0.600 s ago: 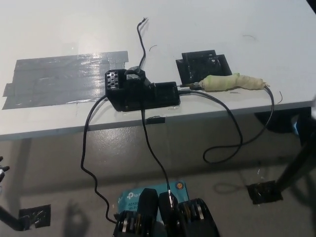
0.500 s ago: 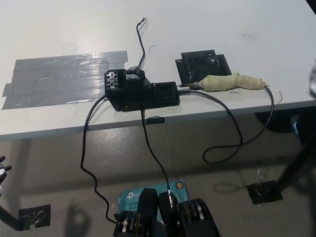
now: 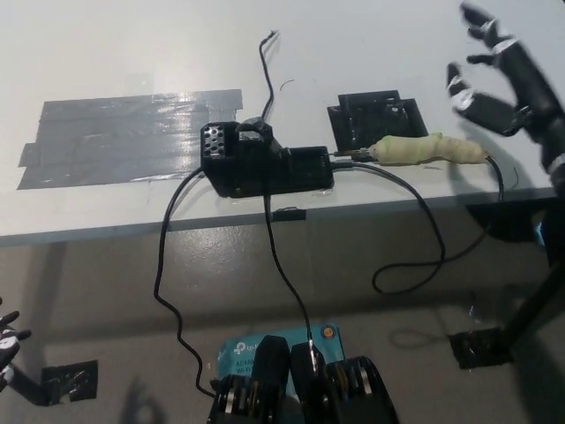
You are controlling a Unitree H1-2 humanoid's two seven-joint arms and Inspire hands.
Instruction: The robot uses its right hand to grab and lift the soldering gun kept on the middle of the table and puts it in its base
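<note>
The soldering gun [image 3: 430, 149] lies on its side on the white bench [image 3: 132, 53], near the front edge and toward the right, its pale wrapped handle pointing right and its metal tip pointing left at the base [image 3: 265, 163]. The base is a black block just left of the gun, close to the bench's front edge. Behind the gun's tip sits a black patch [image 3: 378, 119] on the bench top. A wide strip of grey tape [image 3: 124, 137] is stuck flat to the bench left of the base.

The black right hand [image 3: 503, 84] hangs above the bench's right end, beyond the gun's handle and apart from it. Its fingers are spread wide and it holds nothing.

Black cables [image 3: 282, 265] run from the base and from the gun's handle over the bench edge toward the floor.

The white left hand [image 3: 7, 340] rests low at the lower left, only partly in view at the picture's edge, its fingers open.
</note>
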